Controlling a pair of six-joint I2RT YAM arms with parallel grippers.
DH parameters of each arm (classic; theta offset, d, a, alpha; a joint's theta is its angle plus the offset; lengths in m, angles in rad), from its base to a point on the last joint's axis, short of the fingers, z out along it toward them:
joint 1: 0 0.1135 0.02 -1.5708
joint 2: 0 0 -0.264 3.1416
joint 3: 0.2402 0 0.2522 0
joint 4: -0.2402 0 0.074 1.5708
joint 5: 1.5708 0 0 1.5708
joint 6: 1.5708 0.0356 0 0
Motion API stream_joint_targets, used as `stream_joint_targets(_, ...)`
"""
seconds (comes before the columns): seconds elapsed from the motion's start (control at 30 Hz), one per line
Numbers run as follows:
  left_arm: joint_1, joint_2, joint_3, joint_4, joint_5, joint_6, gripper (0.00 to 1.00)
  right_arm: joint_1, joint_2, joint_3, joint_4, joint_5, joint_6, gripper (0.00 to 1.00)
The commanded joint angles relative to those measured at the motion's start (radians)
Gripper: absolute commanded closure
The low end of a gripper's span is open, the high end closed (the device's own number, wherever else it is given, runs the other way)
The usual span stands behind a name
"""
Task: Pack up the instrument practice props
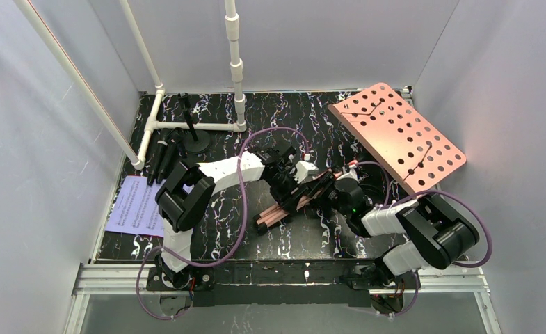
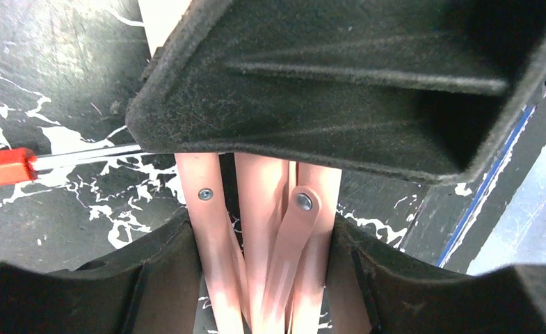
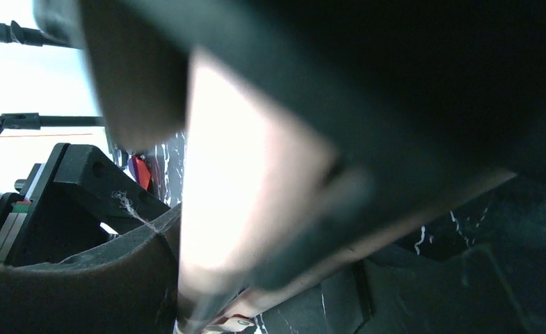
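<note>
**Worktop.** Black surface with white marbling, walled on three sides.

**Tripod legs.** The pink legs are folded together into a bundle. It lies at the centre of the worktop, slanting from near left towards far right, between the two arms.

**Left gripper.** It is grasping the tripod legs. In the left wrist view the pink strips with their rivets run between the two fingers, and each finger bears on an outer strip.

**Right gripper.** It sits at the far-right end of the same bundle, just beside the left gripper. The right wrist view is blurred: a pink strip passes between the fingers, but I cannot tell whether they clamp it.

**Pink perforated rack plate.** It is at the right rear of the worktop, face up and set at an angle. I cannot tell whether it is joined to the legs.

**Microphones.** Two black units lie side by side at the left rear. A round black base with an upright stem is just beside them.

**Music sheet.** Lavender and printed, it lies flat at the left edge, near the microphones.

**White pipe frame.** It stands at the left rear, with the round base next to its foot.
</note>
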Motion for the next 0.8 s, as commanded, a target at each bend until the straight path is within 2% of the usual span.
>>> stream_joint_targets(0.0, 0.054, -0.047, 0.040, -0.271, -0.065, 0.151, 1.00, 0.016, 0.012, -0.021, -0.150, 0.259, -0.196, 0.99)
stream_joint_targets(0.2, 0.060, -0.069, 0.046, -0.313, -0.109, 0.167, 1.00, 0.117, 0.005, 0.003, -0.223, 0.396, -0.074, 0.99)
stream_joint_targets(0.63, 0.093, -0.053, 0.103, -0.487, -0.202, 0.250, 1.00, 0.272, 0.192, 0.086, -0.260, 0.421, 0.187, 0.99)
stream_joint_targets(0.77, 0.092, -0.054, 0.074, -0.454, -0.191, 0.244, 0.95, 0.289, 0.241, 0.071, -0.222, 0.405, 0.240, 0.90)
